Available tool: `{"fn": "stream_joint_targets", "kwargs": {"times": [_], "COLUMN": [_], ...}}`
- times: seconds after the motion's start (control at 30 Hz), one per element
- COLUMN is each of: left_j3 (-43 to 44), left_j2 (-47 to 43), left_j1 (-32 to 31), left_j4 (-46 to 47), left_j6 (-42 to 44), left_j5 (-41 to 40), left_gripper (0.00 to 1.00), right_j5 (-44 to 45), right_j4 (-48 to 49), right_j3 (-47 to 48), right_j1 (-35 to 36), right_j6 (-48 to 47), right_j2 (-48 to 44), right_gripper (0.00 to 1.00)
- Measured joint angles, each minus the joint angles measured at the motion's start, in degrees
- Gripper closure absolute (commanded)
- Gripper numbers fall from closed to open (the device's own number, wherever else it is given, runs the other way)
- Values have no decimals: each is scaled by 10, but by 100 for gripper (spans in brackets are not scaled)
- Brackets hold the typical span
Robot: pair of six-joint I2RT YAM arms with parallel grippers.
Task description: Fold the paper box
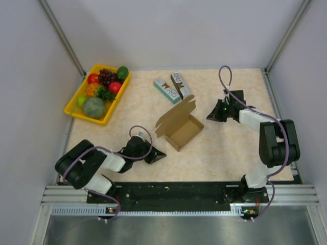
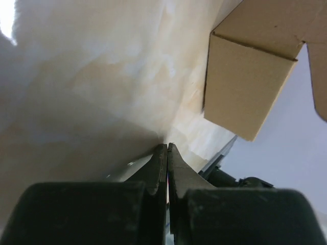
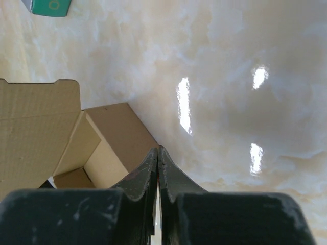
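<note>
The paper box [image 1: 180, 124] sits near the middle of the counter [image 1: 230, 148]. It is a shallow brown carton with its lid flap standing up along the far-left side and its bare cardboard floor showing. Far left, a yellow tray [image 1: 71, 108] holds fruit: dark grapes, two red pieces, a green one at the far corner, something orange, and a large round grey-green one at the near end. Behind the paper box lie two small printed boxes side by side, a teal box [image 1: 167, 90] and a brown-white box [image 1: 181, 84].

The counter is glossy cream with a marbled pattern and catches bright light spots. Pale grey walls close it in, with metal posts in the far corners.

Both small boxes carry large dark lettering, but I cannot read it with certainty.

My left pincer [image 2: 167, 149] is pressed together, low over the counter, near-left of the paper box and apart from it. My right pincer [image 3: 158, 150] is pressed together too, right of the box, touching nothing.
</note>
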Motion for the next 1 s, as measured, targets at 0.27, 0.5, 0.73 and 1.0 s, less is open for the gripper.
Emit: {"fn": "stream_joint_targets", "kwargs": {"times": [0.27, 0.5, 0.73, 1.0], "left_j3": [27, 39, 104, 116], "left_j2": [106, 111, 110, -28], "left_j1": [-4, 37, 100, 124], "left_j4": [136, 124, 28, -147], "left_j6": [-51, -27, 68, 191], "left_j5": [-14, -3, 18, 24], "left_gripper": [100, 100, 100, 62], "right_j5": [-15, 47, 93, 110], "right_j4": [115, 225, 246, 152], "right_j3": [-58, -232, -312, -311], "right_j1": [51, 87, 129, 127], "right_j6": [55, 174, 243, 189], "right_j2": [13, -86, -172, -248], "right_gripper": [100, 100, 99, 79]}}
